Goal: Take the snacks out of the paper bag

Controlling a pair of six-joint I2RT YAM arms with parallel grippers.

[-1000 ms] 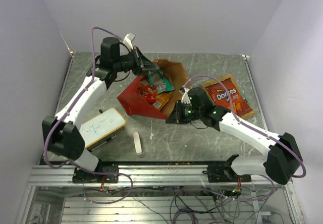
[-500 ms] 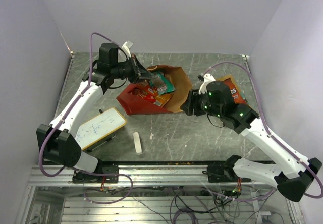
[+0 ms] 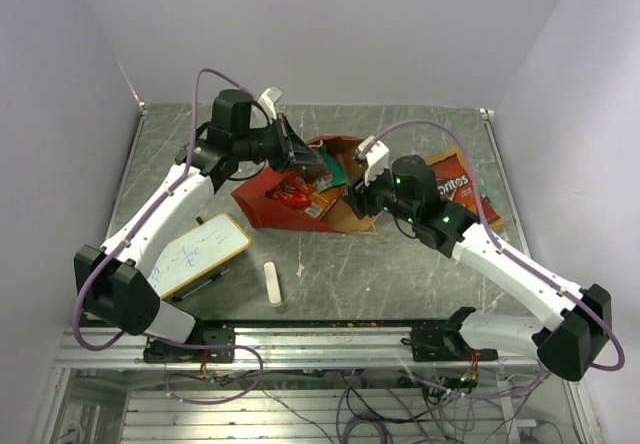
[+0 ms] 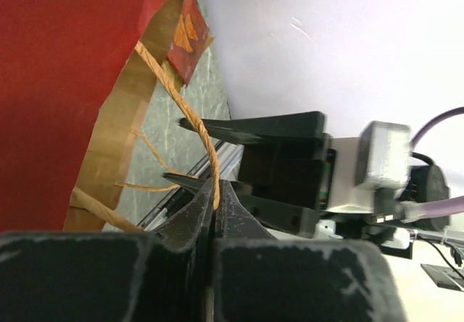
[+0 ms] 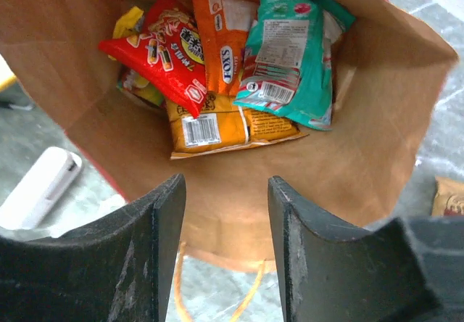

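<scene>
Clutter is lying nearest the arm bases on the grey marbled table [image 3: 420,264]: a small white eraser bar [image 3: 270,284] at 6 o'clock and a white rectangular whiteboard [image 3: 195,252] at 8 o'clock.

Beyond them, mid-table, the tall paper bag, red outside and brown kraft inside [image 3: 262,199], is lying on its side. Its long axis is running from 9 to 3 o'clock, with the base pointing to 9 and the open mouth facing 3. The right gripper [image 3: 354,204] is hovering at that mouth with its two black fingers standing apart and nothing between them. Past it, at 2 o'clock, a red Doritos foil packet [image 3: 455,179] is lying flat on the table outside the bag, half covered by the right arm.

Farther back, the left gripper [image 3: 297,156] is holding up the mouth's far rim. Only the left wrist view is showing how: its jaws are pressing together on the bag's twisted tan paper handle [image 4: 185,109].

Only the right wrist view is looking straight inside, where the flat foil snack packets are piling against the base: a red one [image 5: 163,54], an orange one [image 5: 225,32], a teal one [image 5: 290,54] and a yellow-orange one [image 5: 217,128] underneath.

A second earlier the right gripper was sitting lower, by the mouth's near rim, and the Doritos packet was lying mostly uncovered. The left gripper has shifted slightly toward 6 o'clock.
</scene>
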